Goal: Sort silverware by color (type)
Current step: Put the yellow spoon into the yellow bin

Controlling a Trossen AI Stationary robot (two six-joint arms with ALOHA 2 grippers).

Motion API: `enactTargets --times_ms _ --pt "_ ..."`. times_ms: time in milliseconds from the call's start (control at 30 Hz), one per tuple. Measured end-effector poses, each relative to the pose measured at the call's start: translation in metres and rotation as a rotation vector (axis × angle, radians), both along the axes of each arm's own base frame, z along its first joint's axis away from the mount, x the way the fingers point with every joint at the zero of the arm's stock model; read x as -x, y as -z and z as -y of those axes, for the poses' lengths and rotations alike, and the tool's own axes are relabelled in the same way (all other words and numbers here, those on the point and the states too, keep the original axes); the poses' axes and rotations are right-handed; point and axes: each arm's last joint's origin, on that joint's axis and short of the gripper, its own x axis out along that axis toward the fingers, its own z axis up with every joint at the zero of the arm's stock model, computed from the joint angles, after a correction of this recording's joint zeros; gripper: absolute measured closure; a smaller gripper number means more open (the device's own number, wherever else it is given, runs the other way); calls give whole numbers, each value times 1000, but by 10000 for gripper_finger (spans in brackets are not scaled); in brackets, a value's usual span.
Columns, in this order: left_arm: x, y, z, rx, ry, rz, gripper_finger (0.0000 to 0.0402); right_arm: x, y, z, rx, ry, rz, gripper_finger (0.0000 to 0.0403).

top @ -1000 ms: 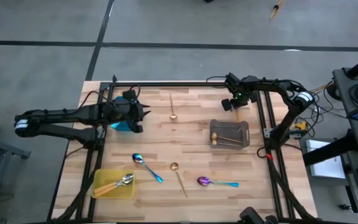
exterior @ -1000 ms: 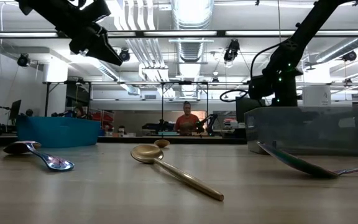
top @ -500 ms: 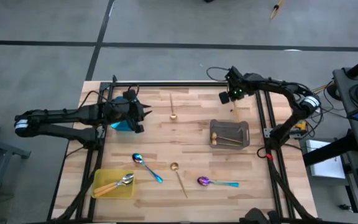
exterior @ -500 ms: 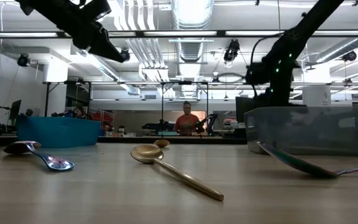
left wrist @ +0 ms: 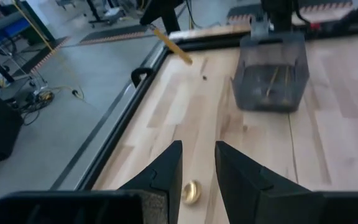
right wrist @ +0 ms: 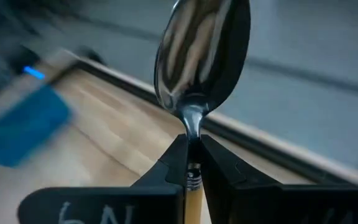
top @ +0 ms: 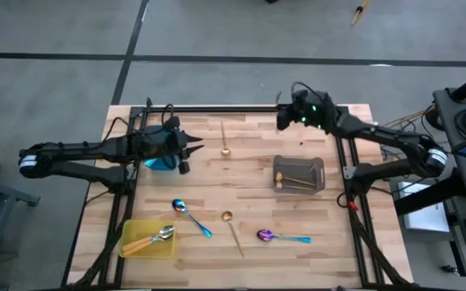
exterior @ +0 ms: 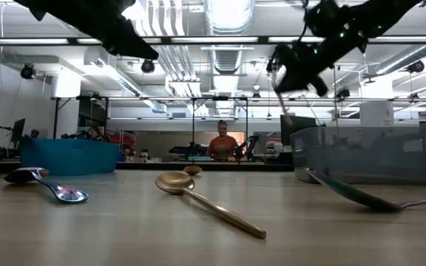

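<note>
My right gripper [top: 285,120] is high over the table's far edge, shut on a spoon with a silver bowl [right wrist: 202,50] and an orange handle [left wrist: 173,45]. My left gripper [top: 189,150] hovers open and empty beside the teal tray [top: 157,162] at the left. On the table lie a gold spoon [top: 225,139] at the far side, a blue spoon [top: 191,217], another gold spoon [top: 233,230] and a purple spoon with a teal handle [top: 281,237]. Orange-handled spoons [top: 154,238] lie in the yellow tray [top: 131,247]. My right gripper pinches the spoon between its two fingers at the neck [right wrist: 192,163], where the silver stem meets the orange handle. The bowl stands out past the fingertips and the handle runs back between the fingers. The spoon is lifted clear of the table.
A grey tray [top: 318,168] with gold spoons stands at the right centre, just near of my right gripper. A black metal frame [top: 241,107] runs along the table's far edge and sides. A person stands in the room far behind the table [exterior: 222,144].
My right gripper has risen with the spoon and gone toward the table's left and far edge, away from the grey tray, turning as it went. It first closed its fingers on the spoon.
</note>
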Motion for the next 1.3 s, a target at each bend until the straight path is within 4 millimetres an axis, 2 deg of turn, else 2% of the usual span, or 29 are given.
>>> enactTargets --times_ms 200,433,767,967,1133,1300 --pt "-4 -5 -1 7 -7 80 325 -23 0 -43 229 -180 322 386" --pt "-25 -2 -5 16 -14 160 325 -40 8 -70 332 -291 493 395" --pt "-68 19 -12 -25 -6 246 325 -71 24 -80 323 -359 468 396" --pt "-82 30 -14 4 18 274 319 -87 28 -86 360 -402 454 395" --pt "-85 36 -16 102 129 269 285 -95 30 -92 384 -443 436 395" --pt "-88 42 -19 132 138 255 241 -97 27 -96 395 -485 446 395"
